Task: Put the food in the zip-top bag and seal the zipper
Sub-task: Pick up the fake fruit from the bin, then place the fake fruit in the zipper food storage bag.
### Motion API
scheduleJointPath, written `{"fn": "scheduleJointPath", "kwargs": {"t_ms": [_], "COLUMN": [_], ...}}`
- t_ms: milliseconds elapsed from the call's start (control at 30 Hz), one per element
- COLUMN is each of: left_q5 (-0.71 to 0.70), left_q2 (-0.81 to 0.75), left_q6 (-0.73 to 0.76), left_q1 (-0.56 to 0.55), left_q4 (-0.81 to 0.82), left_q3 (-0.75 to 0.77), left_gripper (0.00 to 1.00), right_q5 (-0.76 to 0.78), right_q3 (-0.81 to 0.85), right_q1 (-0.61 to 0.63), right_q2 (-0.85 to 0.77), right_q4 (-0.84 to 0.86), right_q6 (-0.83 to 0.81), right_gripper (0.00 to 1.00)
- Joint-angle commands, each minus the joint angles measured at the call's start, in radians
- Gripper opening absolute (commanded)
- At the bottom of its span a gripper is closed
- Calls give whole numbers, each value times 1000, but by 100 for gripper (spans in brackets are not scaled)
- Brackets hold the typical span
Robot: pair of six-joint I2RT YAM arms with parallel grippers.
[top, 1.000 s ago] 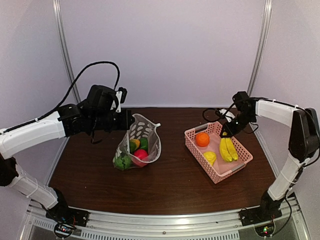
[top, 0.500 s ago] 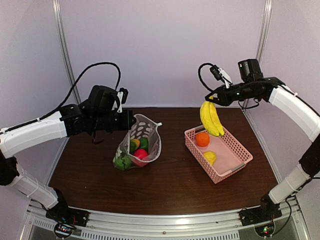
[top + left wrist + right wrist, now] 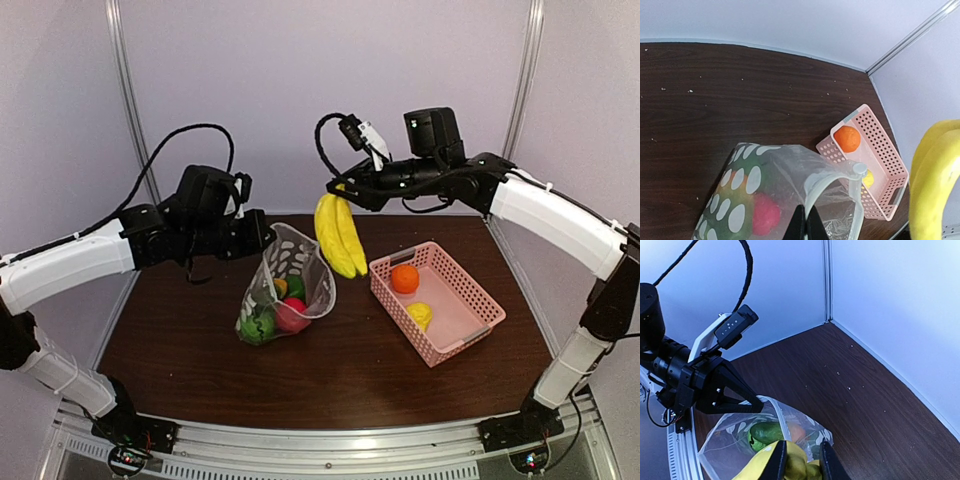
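Observation:
The clear zip-top bag [image 3: 283, 290] with white polka dots stands open left of the table's middle. Green, red and orange food pieces lie inside it. My left gripper [image 3: 262, 238] is shut on the bag's mouth edge with its whitish zipper [image 3: 827, 182] strip, holding it up. A small white slider tab [image 3: 859, 168] sits on that strip. My right gripper [image 3: 345, 190] is shut on the stem end of the yellow bananas [image 3: 339, 235], which hang in the air just right of and above the bag's mouth. An orange ball [image 3: 404, 278] and a yellow lemon [image 3: 420, 315] lie in the pink basket.
The pink lattice basket [image 3: 470, 318] sits at the right of the dark wooden table [image 3: 340, 370]. White walls with metal corner posts close in the back and sides. A black cable loops above each wrist.
My right arm lifted the bananas out of the pink basket and carried them left to just beside the bag's mouth. The left gripper kept its hold; the bag shifted slightly.

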Motion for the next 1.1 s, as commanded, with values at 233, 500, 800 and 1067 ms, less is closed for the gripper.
{"fn": "scheduleJointPath", "kwargs": {"t_ms": [233, 500, 800, 1067], "left_q5": [-71, -120, -123, -139], "left_q2": [-100, -148, -187, -215], "left_q6": [-300, -382, -472, -477], "left_q1": [3, 6, 14, 18], "left_q4": [113, 145, 215, 216], "left_q3": [-59, -160, -285, -305], "left_gripper": [0, 0, 0, 0], "right_q5": [572, 885, 1060, 1206], "right_q3": [-22, -71, -64, -22], "right_q1": [167, 299, 402, 406], "right_q2": [49, 94, 173, 231], "right_q4": [153, 243, 272, 248], "right_q6": [21, -99, -60, 126], "right_gripper": [0, 0, 0, 0]}}
